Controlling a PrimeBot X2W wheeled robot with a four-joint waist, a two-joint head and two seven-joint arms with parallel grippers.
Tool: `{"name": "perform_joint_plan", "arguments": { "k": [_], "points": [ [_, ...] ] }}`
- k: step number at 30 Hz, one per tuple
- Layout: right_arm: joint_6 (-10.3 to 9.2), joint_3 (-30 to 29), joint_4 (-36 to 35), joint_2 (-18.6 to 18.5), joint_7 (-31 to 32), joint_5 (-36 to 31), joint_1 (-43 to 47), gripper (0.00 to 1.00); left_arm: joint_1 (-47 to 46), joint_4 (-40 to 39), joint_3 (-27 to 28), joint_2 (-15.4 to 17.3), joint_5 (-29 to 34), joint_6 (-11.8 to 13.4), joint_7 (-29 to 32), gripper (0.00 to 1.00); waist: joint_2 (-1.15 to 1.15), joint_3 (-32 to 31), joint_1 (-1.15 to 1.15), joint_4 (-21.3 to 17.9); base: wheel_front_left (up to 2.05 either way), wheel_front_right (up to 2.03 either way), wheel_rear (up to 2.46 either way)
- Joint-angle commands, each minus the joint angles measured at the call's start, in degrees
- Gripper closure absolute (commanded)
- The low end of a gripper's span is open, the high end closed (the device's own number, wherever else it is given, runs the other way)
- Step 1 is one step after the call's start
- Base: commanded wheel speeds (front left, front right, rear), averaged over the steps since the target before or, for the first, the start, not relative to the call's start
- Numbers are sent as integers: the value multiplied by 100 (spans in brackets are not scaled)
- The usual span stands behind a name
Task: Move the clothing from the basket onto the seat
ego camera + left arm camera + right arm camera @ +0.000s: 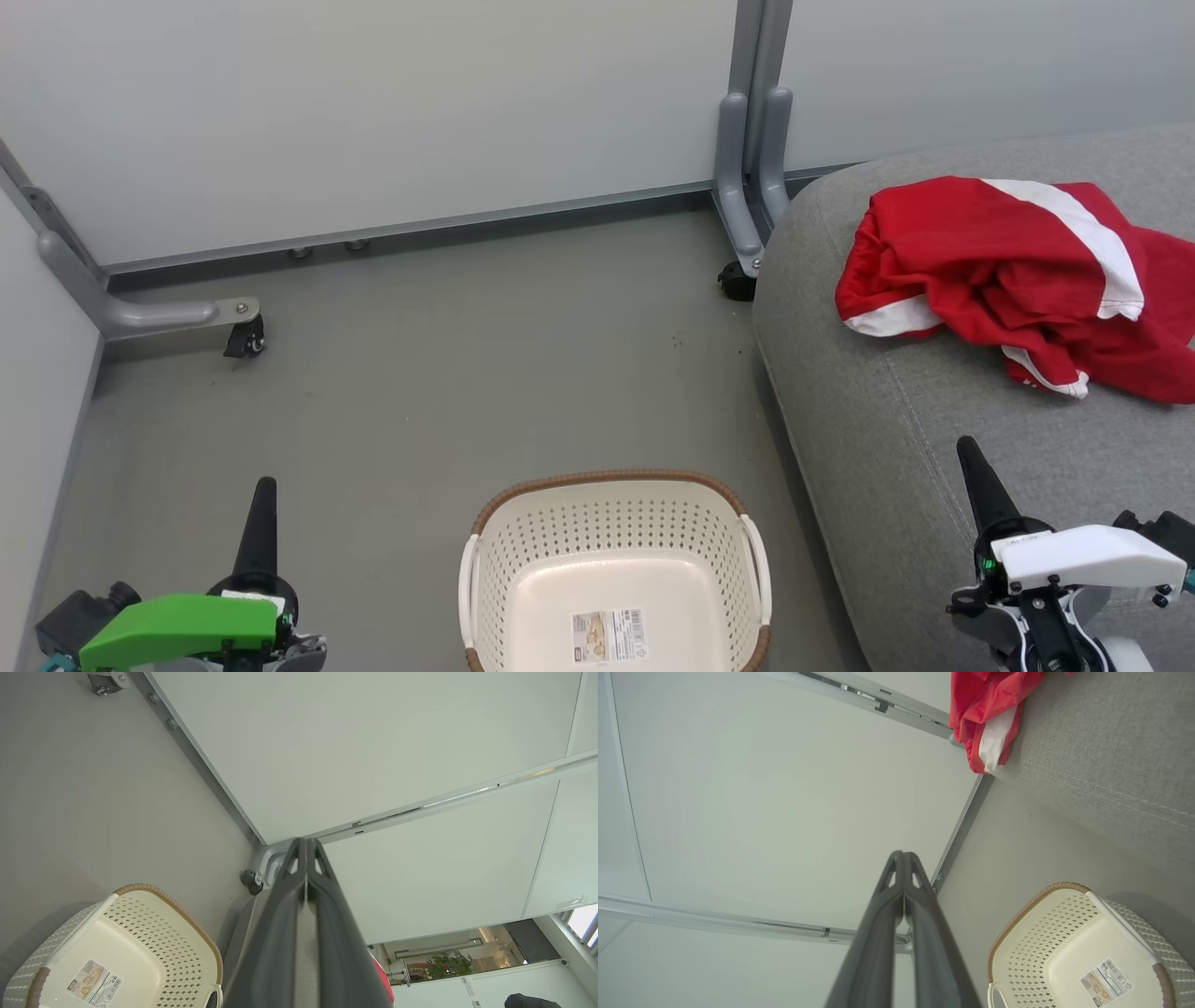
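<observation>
Red clothing (1018,275) with broad white stripes lies crumpled on the grey seat (896,439) at the right; its edge hangs at the seat's rim in the right wrist view (990,714). No numerals show on it. The cream basket (611,569) stands on the floor at bottom centre, with just a label sticker inside (1069,956) (117,952). My left gripper (263,485) is shut, low at the left, apart from the basket (306,842). My right gripper (966,446) is shut over the seat's front part, well short of the clothing (901,855).
Grey floor (420,392) spreads between the basket and pale partition walls (373,112). Grey wheeled partition feet stand at the left (177,315) and by the seat's far corner (747,205).
</observation>
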Motion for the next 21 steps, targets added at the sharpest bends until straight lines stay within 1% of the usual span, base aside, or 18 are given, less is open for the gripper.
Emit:
{"name": "perform_joint_plan", "arguments": {
  "k": [1, 21],
  "points": [
    [4, -24, -12, -22, 43, 154, -114, 100, -167, -8, 45, 42, -148, -30, 42, 100, 0, 9, 0, -3, 0, 0, 0],
    [3, -150, 84, -6, 304, 1084, -322, 100, -416, 99, 178, 28, -1057, -55, 301, 100, 0, 125, 0, -30, 0, 0, 0]
  ]
}}
